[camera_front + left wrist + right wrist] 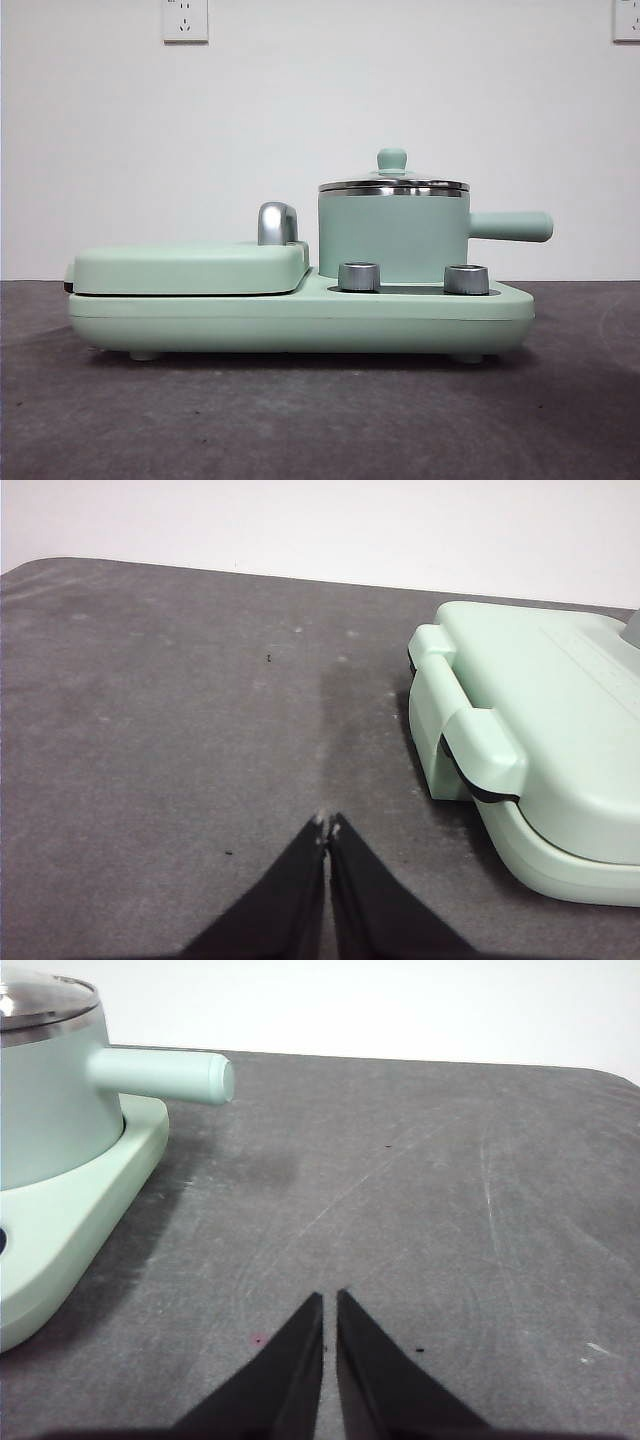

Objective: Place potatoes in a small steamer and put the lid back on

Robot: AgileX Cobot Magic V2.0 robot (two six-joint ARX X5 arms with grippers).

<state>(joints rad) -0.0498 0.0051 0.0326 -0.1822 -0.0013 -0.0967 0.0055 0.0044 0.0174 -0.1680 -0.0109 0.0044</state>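
Steamer (392, 238) sits on mint-green base (300, 318), lid (393, 184) seated on rim; contents hidden, potatoes unseen. Griddle cover (190, 268) beside it. Grey desk (320, 420), white wall. Left wrist: left gripper (328, 825) fingers closed, empty, above desk. Right wrist: right gripper (330, 1298) fingers nearly together, empty, near steamer handle (165, 1075)

Matt mint steamer (392, 238), shiny steel-rimmed lid (393, 184).

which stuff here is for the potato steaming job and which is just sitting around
For the job:
small steamer, standing on the appliance
lid, on the steamer
left gripper, shut, over bare table
right gripper, shut, beside the steamer's handle
No potato in view.

Just there:
griddle cover
two knobs
wall sockets
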